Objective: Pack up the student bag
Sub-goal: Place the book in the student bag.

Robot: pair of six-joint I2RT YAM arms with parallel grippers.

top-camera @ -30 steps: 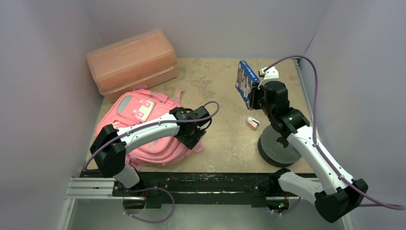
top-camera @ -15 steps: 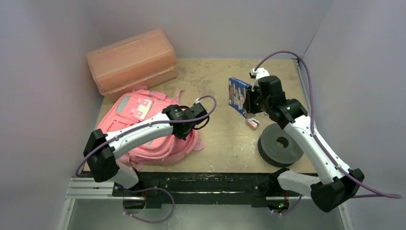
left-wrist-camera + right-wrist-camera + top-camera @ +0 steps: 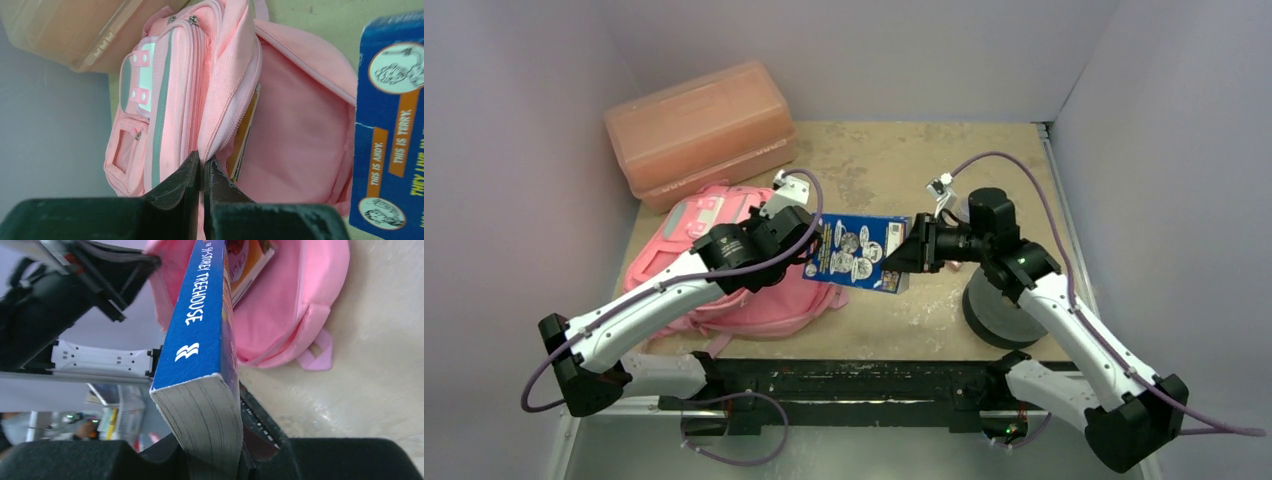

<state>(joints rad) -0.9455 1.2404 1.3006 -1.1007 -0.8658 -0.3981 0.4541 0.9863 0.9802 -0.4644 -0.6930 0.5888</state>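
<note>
The pink student bag (image 3: 686,222) lies at the left of the table, its main opening facing right. My left gripper (image 3: 782,238) is shut on the zipped rim of the upper flap (image 3: 227,95) and holds it up off the back panel (image 3: 300,115). A thin yellow-edged book (image 3: 246,131) shows inside the bag (image 3: 300,295). My right gripper (image 3: 916,250) is shut on a thick blue paperback (image 3: 856,252), held by its page end (image 3: 210,420). The book's spine (image 3: 200,305) points into the bag's mouth, and its far end is at the opening.
A salmon-orange translucent plastic box (image 3: 699,125) stands at the back left, close behind the bag. A black ring-shaped roll (image 3: 1002,312) lies under my right forearm. Grey walls close in on the left, back and right.
My left gripper shut on the bag's flap rim and lifted it open. My right arm swung the blue book from upright at the back down and left to the bag's mouth.
</note>
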